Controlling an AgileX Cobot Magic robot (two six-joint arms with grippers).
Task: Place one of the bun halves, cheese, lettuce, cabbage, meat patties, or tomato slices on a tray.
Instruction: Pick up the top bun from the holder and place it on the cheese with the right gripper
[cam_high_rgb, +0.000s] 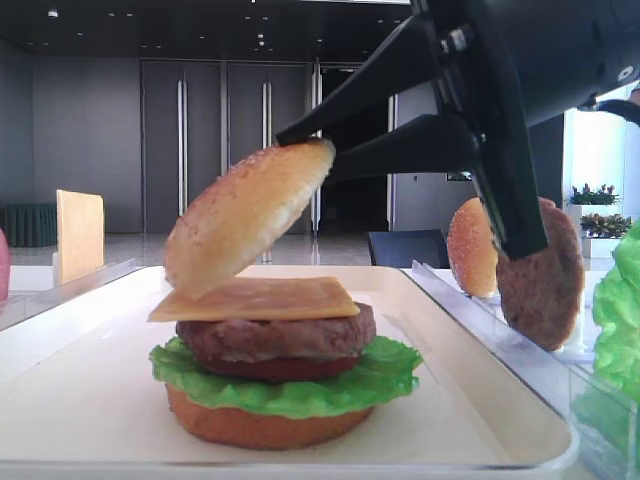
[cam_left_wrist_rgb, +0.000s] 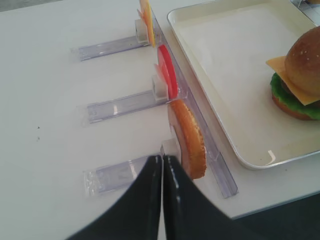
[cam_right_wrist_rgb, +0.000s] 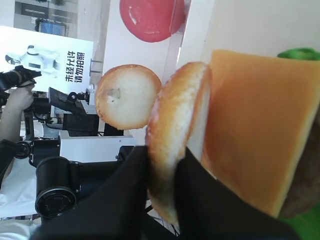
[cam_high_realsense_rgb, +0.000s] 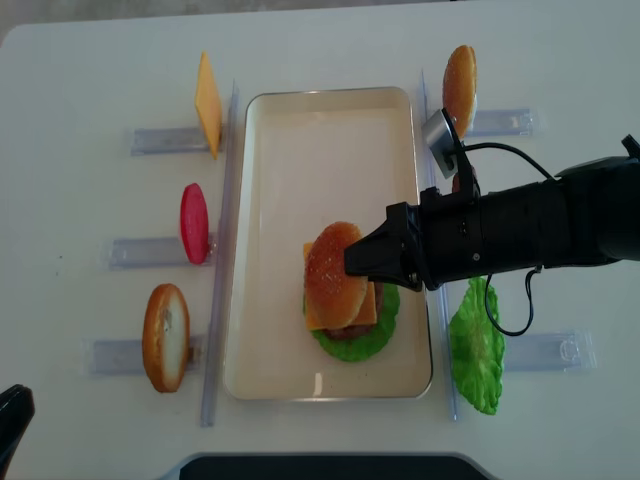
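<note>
A white tray (cam_high_realsense_rgb: 300, 150) carries a stack: flat bottom bun (cam_high_rgb: 260, 428), lettuce (cam_high_rgb: 290, 385), a dark red tomato slice (cam_high_rgb: 270, 368), meat patty (cam_high_rgb: 275, 338) and cheese (cam_high_rgb: 260, 298). My right gripper (cam_high_rgb: 310, 150) is shut on the rim of the domed sesame top bun (cam_high_rgb: 245, 215). The bun hangs tilted over the stack, and its low edge looks to touch the cheese. In the right wrist view both black fingers (cam_right_wrist_rgb: 135, 175) pinch the bun (cam_right_wrist_rgb: 172, 130) beside the cheese (cam_right_wrist_rgb: 260, 130). My left gripper (cam_left_wrist_rgb: 162, 157) is shut and empty near the table's front left.
Clear racks flank the tray. On the left stand a cheese slice (cam_high_realsense_rgb: 208, 100), a tomato slice (cam_high_realsense_rgb: 194, 222) and a bun half (cam_high_realsense_rgb: 165, 337), which is well away from my left gripper. On the right are a bun half (cam_high_realsense_rgb: 460, 85), a patty (cam_high_rgb: 545, 290) and a lettuce leaf (cam_high_realsense_rgb: 477, 345).
</note>
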